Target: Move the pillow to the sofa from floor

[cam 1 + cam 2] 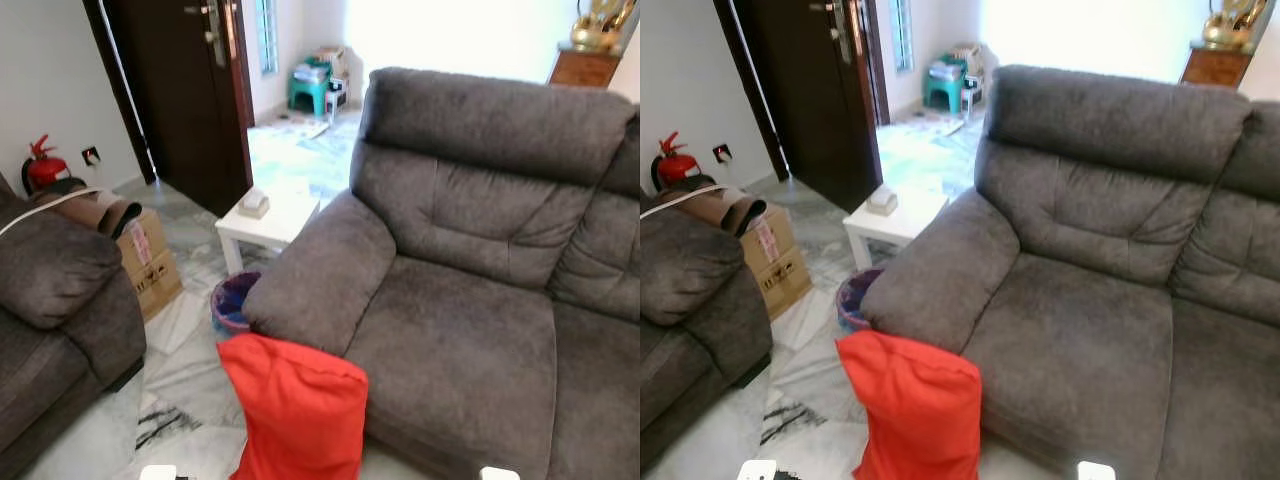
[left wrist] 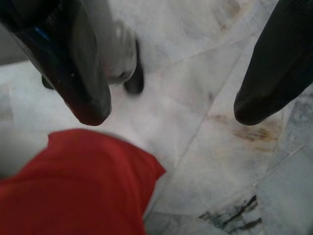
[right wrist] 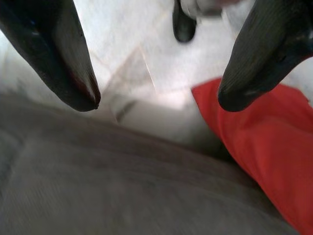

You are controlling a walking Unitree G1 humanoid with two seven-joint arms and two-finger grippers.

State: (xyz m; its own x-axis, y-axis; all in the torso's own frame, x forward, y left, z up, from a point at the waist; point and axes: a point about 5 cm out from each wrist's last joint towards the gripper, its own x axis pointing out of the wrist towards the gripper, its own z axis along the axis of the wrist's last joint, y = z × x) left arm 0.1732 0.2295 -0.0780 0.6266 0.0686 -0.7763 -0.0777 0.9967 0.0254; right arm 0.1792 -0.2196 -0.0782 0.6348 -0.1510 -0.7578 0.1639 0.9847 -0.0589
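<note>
The red pillow (image 1: 295, 410) stands on end on the marble floor (image 1: 190, 375), leaning against the front edge of the grey sofa (image 1: 470, 330), just below the corner where the armrest meets the seat. Both arms are held low over it. The left gripper (image 2: 171, 110) hovers above the floor with its two black fingers spread wide and nothing between them, one corner of the pillow showing just beneath. The right gripper (image 3: 156, 103) is likewise wide open and empty, poised over the sofa's front edge with the pillow off to one side. From here I would guess the grab has yet to be made. The pillow is soft and bulky, so a pinch on one corner may let it sag and slip free on the lift. A small blue bin (image 1: 232, 300) and a low white table (image 1: 265, 222) sit close by the armrest, and a wide swing of the left arm could knock them.
</note>
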